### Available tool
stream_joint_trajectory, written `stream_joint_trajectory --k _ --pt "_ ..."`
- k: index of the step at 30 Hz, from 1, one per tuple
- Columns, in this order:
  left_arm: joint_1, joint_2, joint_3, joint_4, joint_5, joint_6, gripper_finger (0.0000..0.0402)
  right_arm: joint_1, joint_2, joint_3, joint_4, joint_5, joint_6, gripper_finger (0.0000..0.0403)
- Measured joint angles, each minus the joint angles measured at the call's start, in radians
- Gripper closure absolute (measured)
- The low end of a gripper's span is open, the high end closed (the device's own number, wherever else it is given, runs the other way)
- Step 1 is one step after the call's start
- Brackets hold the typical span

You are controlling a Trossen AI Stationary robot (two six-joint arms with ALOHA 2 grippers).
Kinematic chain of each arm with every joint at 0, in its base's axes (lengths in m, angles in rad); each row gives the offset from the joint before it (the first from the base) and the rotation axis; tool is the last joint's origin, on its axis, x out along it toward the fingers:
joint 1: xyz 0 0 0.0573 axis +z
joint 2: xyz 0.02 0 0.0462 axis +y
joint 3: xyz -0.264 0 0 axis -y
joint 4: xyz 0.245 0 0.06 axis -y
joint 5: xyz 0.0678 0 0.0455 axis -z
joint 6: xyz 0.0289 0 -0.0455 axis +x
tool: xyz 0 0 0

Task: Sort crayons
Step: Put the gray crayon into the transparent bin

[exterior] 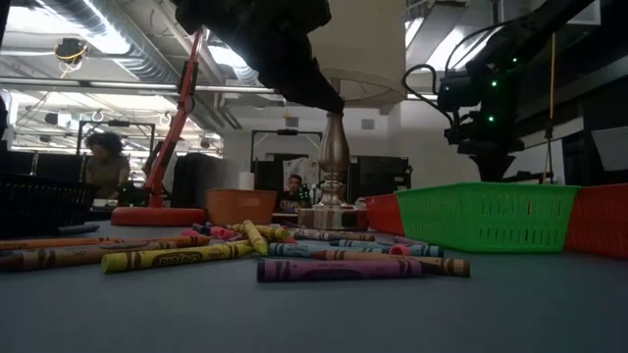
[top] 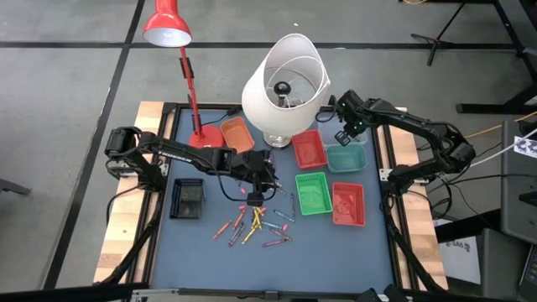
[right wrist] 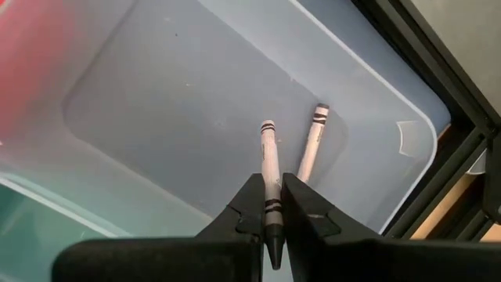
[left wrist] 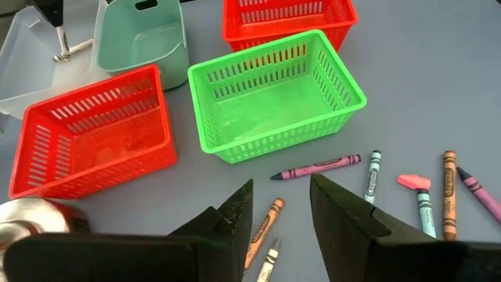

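Right wrist view: right gripper (right wrist: 270, 210) is clamped on a grey crayon (right wrist: 270, 168) above the clear bin (right wrist: 156, 102), which holds one more grey crayon (right wrist: 311, 145). Left gripper (left wrist: 280, 211), jaws apart and empty, hovers over loose crayons (top: 256, 225) beside the empty green tray (left wrist: 274, 94).

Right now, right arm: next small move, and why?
Probably open the right gripper and release. It is shut on a grey crayon over the clear tray, where another grey crayon already lies.
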Motion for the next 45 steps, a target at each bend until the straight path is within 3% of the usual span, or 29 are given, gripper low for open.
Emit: stream_joint_trajectory --k 7,16,23,32,37,45 --pt "0.040 0.001 0.000 -0.045 -0.023 -0.006 0.0289 0.000 0.000 0.000 0.000 0.000 0.000 0.0371" --pt "0.122 0.001 0.000 -0.204 -0.023 -0.055 0.0289 0.000 0.000 0.000 -0.001 0.000 0.001 0.0286" --pt "0.174 0.001 -0.070 -0.218 -0.023 -0.085 0.0289 0.000 0.000 0.000 -0.001 0.000 0.001 0.0268" --pt "0.190 0.002 -0.228 -0.117 -0.012 -0.083 0.0289 0.000 0.000 0.000 -0.001 0.000 0.001 0.0267" --pt "0.189 0.002 -0.303 -0.007 0.043 -0.083 0.0289 0.000 0.000 0.000 -0.001 -0.001 0.001 0.0267" --pt "0.189 0.003 -0.371 0.098 0.045 -0.082 0.0289 0.000 0.000 0.000 -0.001 -0.001 0.001 0.0267"
